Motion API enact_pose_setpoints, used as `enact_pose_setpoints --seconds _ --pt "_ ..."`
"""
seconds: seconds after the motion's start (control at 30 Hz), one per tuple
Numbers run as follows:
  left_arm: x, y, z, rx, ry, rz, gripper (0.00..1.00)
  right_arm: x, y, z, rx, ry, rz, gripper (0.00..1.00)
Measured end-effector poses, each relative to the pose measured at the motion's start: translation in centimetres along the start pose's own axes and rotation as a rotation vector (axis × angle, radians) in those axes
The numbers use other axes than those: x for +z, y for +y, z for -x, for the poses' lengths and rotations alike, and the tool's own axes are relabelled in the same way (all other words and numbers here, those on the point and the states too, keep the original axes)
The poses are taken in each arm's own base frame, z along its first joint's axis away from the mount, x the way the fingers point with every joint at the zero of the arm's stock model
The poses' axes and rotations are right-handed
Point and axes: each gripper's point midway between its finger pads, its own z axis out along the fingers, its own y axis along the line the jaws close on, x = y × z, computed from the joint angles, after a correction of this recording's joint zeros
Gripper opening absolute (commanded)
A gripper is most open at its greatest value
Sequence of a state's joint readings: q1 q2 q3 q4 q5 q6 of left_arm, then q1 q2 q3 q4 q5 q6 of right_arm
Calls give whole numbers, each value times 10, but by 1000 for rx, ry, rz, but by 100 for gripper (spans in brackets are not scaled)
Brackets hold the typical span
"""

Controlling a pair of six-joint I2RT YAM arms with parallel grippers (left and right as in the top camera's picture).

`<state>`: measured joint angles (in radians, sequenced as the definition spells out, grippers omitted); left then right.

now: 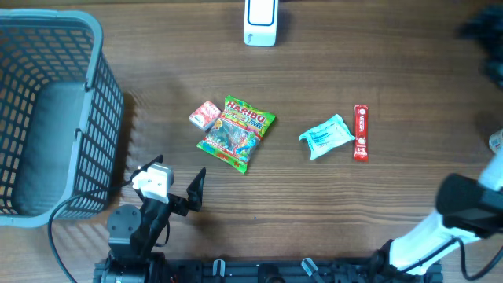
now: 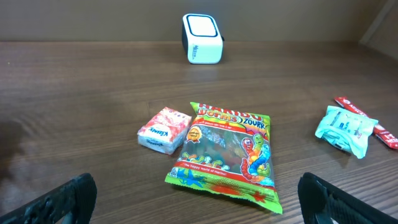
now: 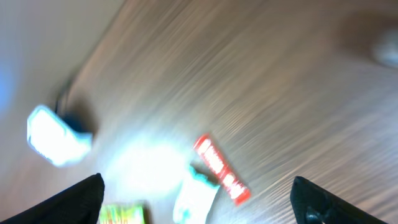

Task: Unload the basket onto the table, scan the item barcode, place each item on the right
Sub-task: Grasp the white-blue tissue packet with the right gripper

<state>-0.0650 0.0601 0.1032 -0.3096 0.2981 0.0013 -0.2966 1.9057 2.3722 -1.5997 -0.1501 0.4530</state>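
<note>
A white barcode scanner (image 1: 260, 22) stands at the table's far edge, also in the left wrist view (image 2: 202, 38). Mid-table lie a green Haribo bag (image 1: 236, 132) (image 2: 227, 152), a small pink pack (image 1: 205, 115) against its left side, a teal packet (image 1: 326, 137) and a red bar (image 1: 361, 132). My left gripper (image 1: 171, 174) (image 2: 196, 186) is open near the front edge, short of the Haribo bag, with nothing in it. The right wrist view is blurred; my right gripper (image 3: 199, 188) is open and empty, high above the far right of the table.
A grey-blue mesh basket (image 1: 102, 118) fills the left side of the table, close to my left arm. My right arm (image 1: 464, 212) comes in at the bottom right corner. My right gripper is a dark blur at the far right edge.
</note>
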Motion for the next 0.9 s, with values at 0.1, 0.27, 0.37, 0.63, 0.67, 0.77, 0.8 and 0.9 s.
enact_pose_setpoints --seconds 0.1,0.27,0.37,0.63,0.67,0.77,0.8,0.9 --pt "0 0 0 0 0 0 100 55 73 -100 -212 255 -17 99" --pt "0 0 0 0 0 0 100 119 68 -183 -1 443 -228 96" --pt "0 0 0 0 0 0 100 144 33 -215 81 521 -363 95" --pt "0 0 0 0 -1 0 100 211 14 -262 23 437 -242 91" --pt "0 0 0 0 0 0 100 218 13 -264 36 414 -216 89" --pt "0 0 0 0 0 0 100 237 0 -275 74 393 -201 85" --pt "0 0 0 0 0 0 100 241 0 -276 96 378 -185 83" --pt "0 0 0 0 0 0 100 243 -1 -273 140 328 -157 80"
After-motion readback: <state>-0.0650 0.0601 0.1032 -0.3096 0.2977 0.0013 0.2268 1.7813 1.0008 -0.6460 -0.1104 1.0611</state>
